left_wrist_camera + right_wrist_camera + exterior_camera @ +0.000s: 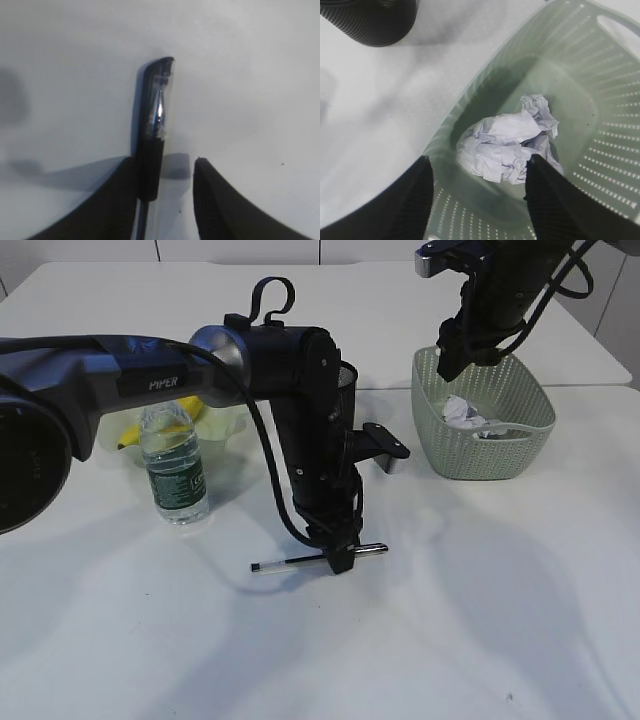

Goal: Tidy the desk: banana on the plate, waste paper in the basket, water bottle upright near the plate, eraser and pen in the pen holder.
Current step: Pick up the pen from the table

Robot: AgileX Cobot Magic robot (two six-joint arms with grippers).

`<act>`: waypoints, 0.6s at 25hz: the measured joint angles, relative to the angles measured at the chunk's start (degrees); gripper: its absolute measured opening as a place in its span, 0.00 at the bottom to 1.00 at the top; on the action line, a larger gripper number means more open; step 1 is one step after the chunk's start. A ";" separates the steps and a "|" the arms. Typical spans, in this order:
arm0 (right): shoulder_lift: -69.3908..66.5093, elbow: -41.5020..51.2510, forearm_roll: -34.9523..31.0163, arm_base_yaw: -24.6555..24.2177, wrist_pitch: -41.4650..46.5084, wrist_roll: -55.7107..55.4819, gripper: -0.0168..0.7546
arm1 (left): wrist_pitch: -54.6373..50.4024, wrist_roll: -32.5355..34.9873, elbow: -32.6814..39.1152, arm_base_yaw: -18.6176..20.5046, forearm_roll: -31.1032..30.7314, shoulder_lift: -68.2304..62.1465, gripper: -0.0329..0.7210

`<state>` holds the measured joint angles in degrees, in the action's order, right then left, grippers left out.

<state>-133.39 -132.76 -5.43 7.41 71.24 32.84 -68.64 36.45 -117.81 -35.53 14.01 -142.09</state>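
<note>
Left gripper (342, 558) straddles the pen (300, 562) on open desk (480, 620).

The desk (480, 620) is smooth, matt white. The pen (156, 115) has a clear plastic barrel with a shiny metal clip. The basket (605, 150) is perforated green plastic, holding crumpled white paper (507, 145). The bottle (175, 465) is clear, glossy plastic.

Sage-green basket (483, 430) with perforated woven-look sides, white waste paper (507, 145), yellow banana (150, 428), dark-green-labelled water bottle (175, 472), black mesh pen holder (370, 20).
</note>
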 joint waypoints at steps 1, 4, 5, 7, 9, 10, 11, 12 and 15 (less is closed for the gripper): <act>0.00 0.00 0.00 0.00 0.00 0.00 0.59 | 0.00 0.24 0.00 0.00 -0.11 0.00 0.39; 0.00 0.00 0.00 0.00 0.00 0.00 0.59 | 0.00 0.72 0.00 0.00 -0.59 0.00 0.34; 0.00 0.00 0.00 0.00 0.00 0.00 0.59 | 0.00 0.92 0.00 0.00 -0.71 0.00 0.32; 0.00 0.00 0.00 0.00 0.00 0.00 0.59 | 0.00 0.96 0.00 0.00 -0.96 0.00 0.29; 0.00 0.00 0.00 0.00 0.00 0.00 0.59 | 0.00 1.08 0.00 0.00 -1.49 0.00 0.25; 0.00 0.00 0.00 0.00 0.00 0.10 0.59 | 0.00 1.08 0.00 0.00 -1.61 0.00 0.23; 0.00 0.00 0.00 0.00 0.00 0.05 0.59 | 0.00 1.08 0.00 0.00 -1.72 0.00 0.21; 0.00 0.00 0.00 0.00 0.00 0.05 0.59 | 0.00 1.08 0.00 0.00 -1.84 0.00 0.18; 0.00 0.00 0.00 0.00 0.00 0.05 0.59 | 0.00 1.20 0.00 0.00 -1.92 0.00 0.12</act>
<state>-133.39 -132.76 -5.43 7.41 71.24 32.89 -68.64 37.65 -117.81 -35.53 12.08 -142.09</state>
